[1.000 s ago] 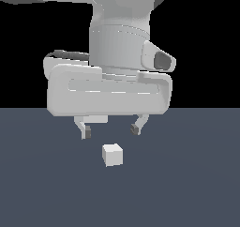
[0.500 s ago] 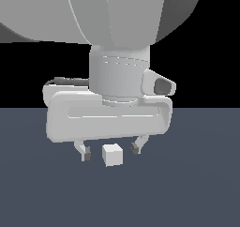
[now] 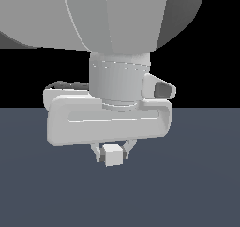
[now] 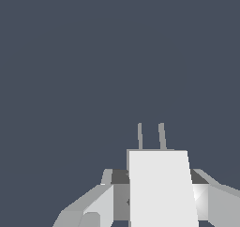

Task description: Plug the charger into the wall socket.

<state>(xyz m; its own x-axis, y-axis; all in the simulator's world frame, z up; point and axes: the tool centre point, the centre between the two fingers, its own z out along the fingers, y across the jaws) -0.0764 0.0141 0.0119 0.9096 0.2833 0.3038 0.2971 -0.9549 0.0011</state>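
Note:
The charger (image 3: 113,155) is a small white cube on the dark grey-blue floor. My gripper (image 3: 113,152) stands straight down over it, one finger against each side, shut on the cube. In the wrist view the charger (image 4: 161,188) fills the space between my fingers (image 4: 96,205), and its two thin prongs (image 4: 151,136) stick out from its far face. The wall socket is out of view in both pictures.
The flat dark grey-blue floor (image 3: 197,184) stretches all around the gripper. The arm's large grey body (image 3: 117,15) fills the upper part of the exterior view. A black background lies behind it.
The gripper has come down from above the cube until its fingers flank it. The fingers have closed from wide apart onto the cube's sides.

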